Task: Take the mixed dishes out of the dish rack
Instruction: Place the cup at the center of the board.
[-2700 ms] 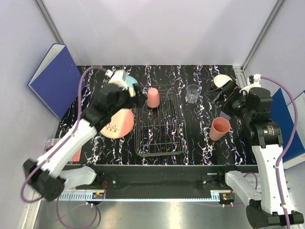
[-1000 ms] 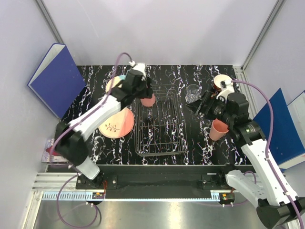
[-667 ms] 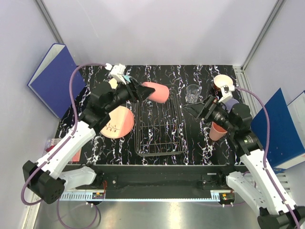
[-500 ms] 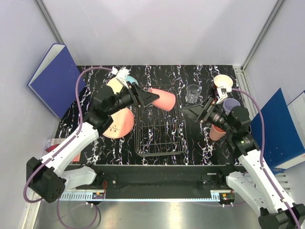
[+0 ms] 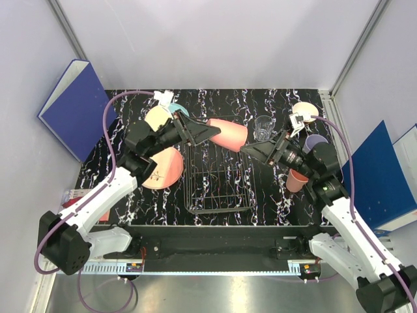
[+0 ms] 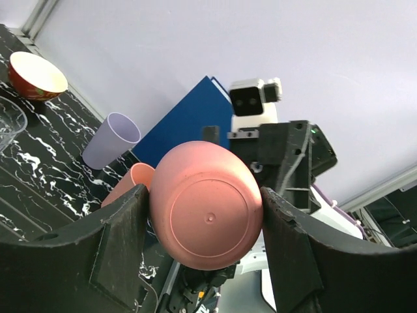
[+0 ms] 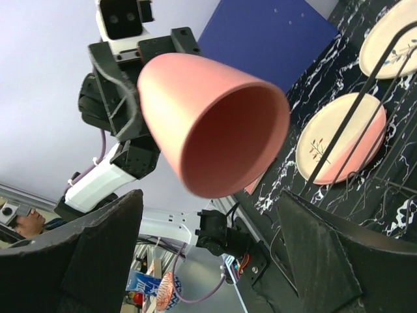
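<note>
Fingers of the left gripper clamp the base of a salmon-pink cup. It is held on its side in the air over the upper end of the dish rack, at the middle of the overhead view, its mouth pointing right. The right gripper faces that mouth with its jaws spread wide and its tips just beside the rim; whether they touch it cannot be told. At the right of the table stand a clear glass, a red bowl, a lavender cup and a second pink cup. A pink plate lies left of the rack.
</note>
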